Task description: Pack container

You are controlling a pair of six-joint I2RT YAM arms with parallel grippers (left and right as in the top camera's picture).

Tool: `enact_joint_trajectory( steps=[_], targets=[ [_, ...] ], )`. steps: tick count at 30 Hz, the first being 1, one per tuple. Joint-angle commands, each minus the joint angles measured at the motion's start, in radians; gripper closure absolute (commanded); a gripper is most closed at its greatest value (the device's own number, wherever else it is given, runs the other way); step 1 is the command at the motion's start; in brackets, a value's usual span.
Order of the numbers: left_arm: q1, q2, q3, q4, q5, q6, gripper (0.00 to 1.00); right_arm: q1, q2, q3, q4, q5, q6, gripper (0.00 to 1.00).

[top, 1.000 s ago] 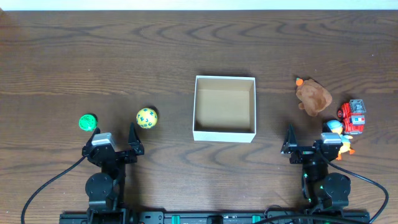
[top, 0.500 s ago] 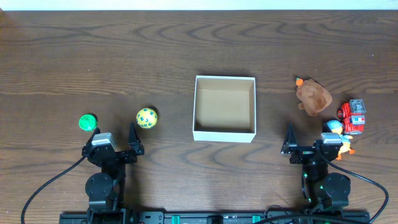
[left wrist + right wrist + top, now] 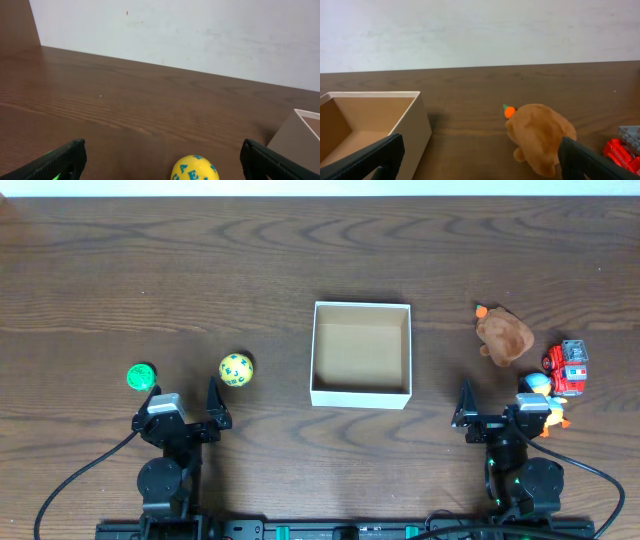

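The container [image 3: 360, 399], a square open-top box with white walls and a tan inside, stands empty at the table's middle; its wall also shows in the right wrist view [image 3: 415, 131] and its corner in the left wrist view [image 3: 300, 134]. A yellow ball with blue marks [image 3: 236, 369] [image 3: 195, 169] lies just ahead of my left gripper [image 3: 183, 402] [image 3: 161, 160], which is open and empty. My right gripper [image 3: 503, 412] [image 3: 480, 155] is open and empty. A brown plush toy [image 3: 504, 336] [image 3: 540, 135] lies ahead of it to the right.
A green ball [image 3: 141, 377] lies left of the yellow one. A red toy truck [image 3: 566, 367] [image 3: 622, 152] and a small blue, white and orange toy [image 3: 540, 385] sit by the right gripper; the arm partly hides the small toy. A white wall is beyond the table's far edge.
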Motion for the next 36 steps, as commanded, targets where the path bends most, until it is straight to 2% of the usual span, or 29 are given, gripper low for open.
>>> enact_joint_trajectory(
  steps=[1, 4, 9, 16, 20, 25, 32, 36],
  targets=[
    [0.002, -0.006, -0.018, -0.041, -0.03, -0.009, 0.02, -0.008, -0.008, -0.001, -0.006, -0.021, -0.002, 0.01],
    [0.002, -0.005, -0.018, -0.042, -0.018, -0.01, 0.02, -0.008, 0.004, -0.001, -0.006, -0.022, 0.032, 0.01],
    [0.002, 0.0, 0.007, -0.059, 0.1, -0.051, 0.02, -0.008, 0.053, 0.007, -0.014, -0.022, 0.105, 0.01],
    [0.002, 0.084, 0.154, -0.188, 0.137, -0.138, 0.02, -0.008, 0.179, 0.161, -0.136, -0.021, 0.114, 0.01],
    [0.002, 0.192, 0.299, -0.307, 0.21, -0.138, 0.02, -0.008, 0.283, 0.328, -0.277, -0.021, 0.114, 0.01],
    [0.002, 0.39, 0.523, -0.495, 0.217, -0.141, 0.02, -0.018, 0.454, 0.584, -0.471, -0.021, 0.114, 0.01],
    [0.002, 0.661, 0.795, -0.771, 0.217, -0.137, 0.02, -0.122, 0.861, 1.06, -0.882, -0.021, 0.113, 0.01],
    [0.002, 0.741, 0.836, -0.837, 0.217, -0.138, 0.02, -0.224, 1.093, 1.308, -1.107, -0.026, 0.037, 0.01]
  ],
)
